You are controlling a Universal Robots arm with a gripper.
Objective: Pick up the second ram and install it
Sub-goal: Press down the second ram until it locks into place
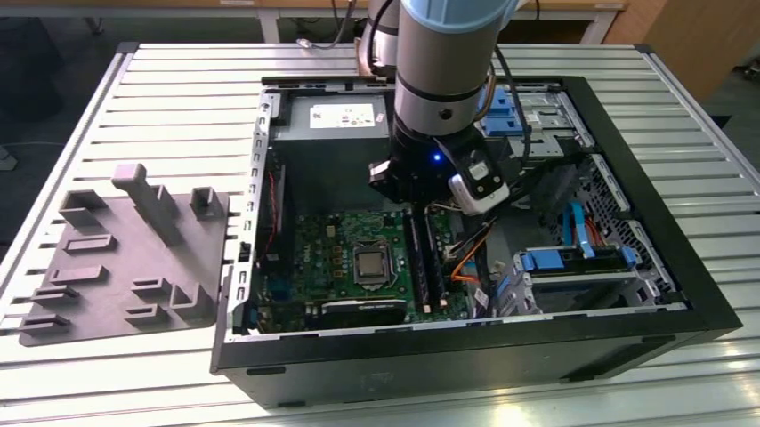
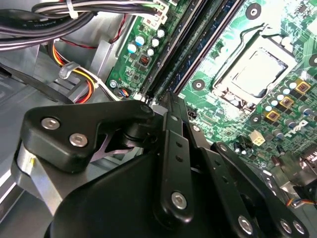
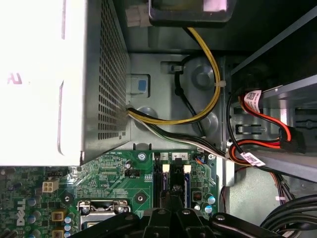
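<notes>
My gripper (image 1: 416,206) reaches down into the open computer case (image 1: 665,267), over the far end of the long memory slots on the green motherboard (image 1: 327,245). In the second wrist view its black fingers (image 2: 171,148) lie flat together, so the gripper (image 2: 168,101) is shut, with its tip at the end of the slots. A thin dark stick with a row of chips, the second ram (image 2: 195,47), stands in a slot and runs away from the tip. I cannot tell whether the tip touches it. In the first wrist view the gripper (image 3: 173,196) sits between two slot ends.
The silver processor socket (image 2: 252,72) lies beside the slots. The power supply box (image 3: 59,79) and bundled cables (image 3: 208,94) crowd the far side. Blue drive bays (image 1: 570,258) fill the exterior view's right. A grey moulded tray (image 1: 119,258) lies on the slatted table to the exterior view's left.
</notes>
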